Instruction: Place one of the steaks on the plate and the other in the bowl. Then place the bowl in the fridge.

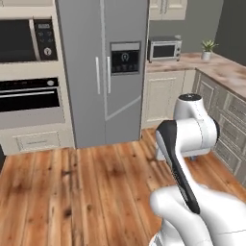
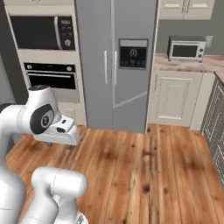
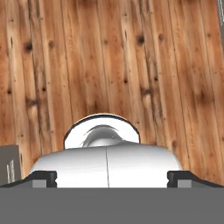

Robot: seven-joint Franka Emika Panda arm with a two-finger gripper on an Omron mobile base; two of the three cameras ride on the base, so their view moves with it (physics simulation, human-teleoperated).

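Hand view: my fingers are spread fully wide, holding nothing, pointing down at the bare wooden floor. Both base views show the fridge ahead of me across that floor, tall, grey, both doors closed, slim pale handles at the centre seam. Steaks, plate and bowl are nowhere visible.

Even, soft rendered light throughout, faint shadows, no glare, slightly coarse low-resolution edges.
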